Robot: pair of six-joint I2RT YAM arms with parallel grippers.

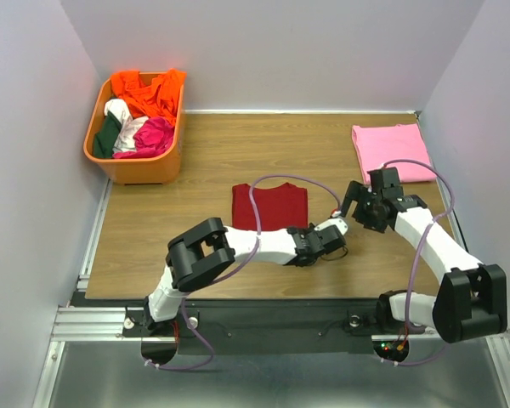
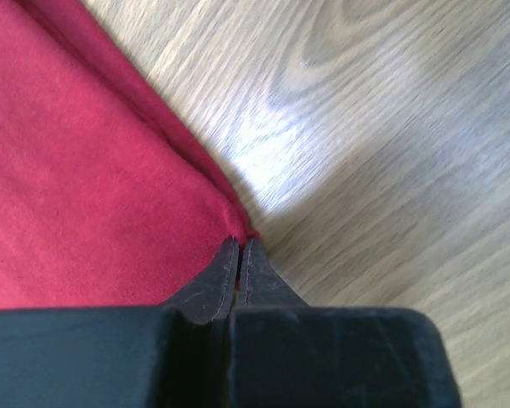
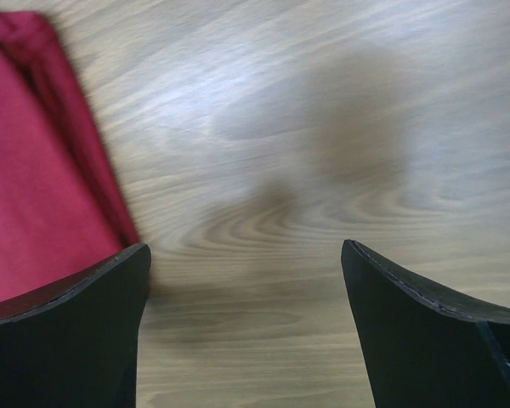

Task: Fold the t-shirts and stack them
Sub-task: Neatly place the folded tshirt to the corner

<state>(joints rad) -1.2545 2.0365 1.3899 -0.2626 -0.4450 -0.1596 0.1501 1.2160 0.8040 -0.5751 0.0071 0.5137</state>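
Note:
The maroon t-shirt (image 1: 269, 204) lies folded into a rectangle at the middle of the table. My left gripper (image 1: 307, 232) is at its near right corner. In the left wrist view the gripper (image 2: 240, 240) is shut on that corner of the maroon t-shirt (image 2: 85, 170), with red cloth pinched between the tips. The pink t-shirt (image 1: 391, 151) lies folded flat at the far right. My right gripper (image 1: 349, 202) hovers just right of the maroon t-shirt (image 3: 34, 170). It (image 3: 246, 251) stands wide open over bare wood with nothing between its fingers.
An orange basket (image 1: 136, 170) holding several crumpled garments sits at the far left corner. The wooden table (image 1: 195, 161) is walled on the left, right and back. The left arm's purple cable loops over the maroon t-shirt.

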